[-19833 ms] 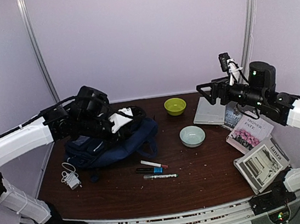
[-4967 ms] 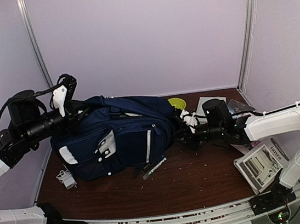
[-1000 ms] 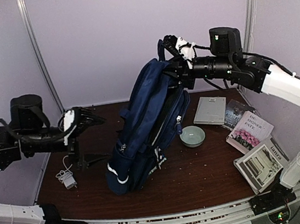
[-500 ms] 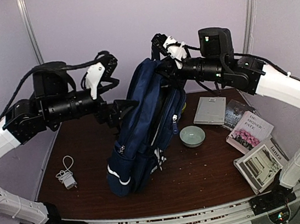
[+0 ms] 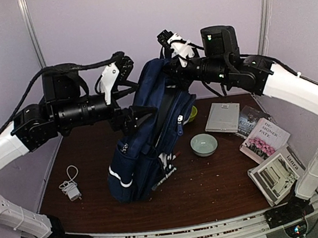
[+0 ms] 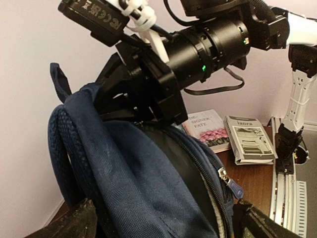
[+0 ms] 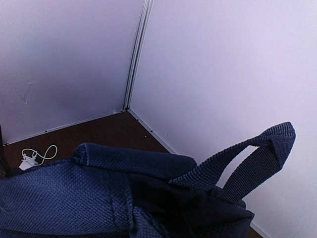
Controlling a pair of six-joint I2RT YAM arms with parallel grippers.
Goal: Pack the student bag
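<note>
The student bag (image 5: 148,147), a big navy backpack with white trim, hangs upright with its bottom on the table. My right gripper (image 5: 171,69) is shut on the fabric at its top, beside the carry loop (image 7: 257,158); its fingers are hidden under the cloth in the right wrist view. My left gripper (image 5: 139,114) stands open against the bag's upper side. In the left wrist view its fingertips (image 6: 69,225) sit at the bottom corners with the bag's unzipped edge (image 6: 198,163) and zipper pull (image 6: 233,186) between them.
A teal bowl (image 5: 203,144) sits right of the bag, with a green bowl (image 5: 193,113) half hidden behind it. A grey notebook (image 5: 223,116) and books (image 5: 265,139) (image 5: 280,173) lie at the right. A white charger (image 5: 71,189) lies at the left.
My left arm rose from low on the left and came across to the bag's upper side, now open. The right gripper moved up and left, lifting the bag's top; the bag went from lying on the table to upright.
</note>
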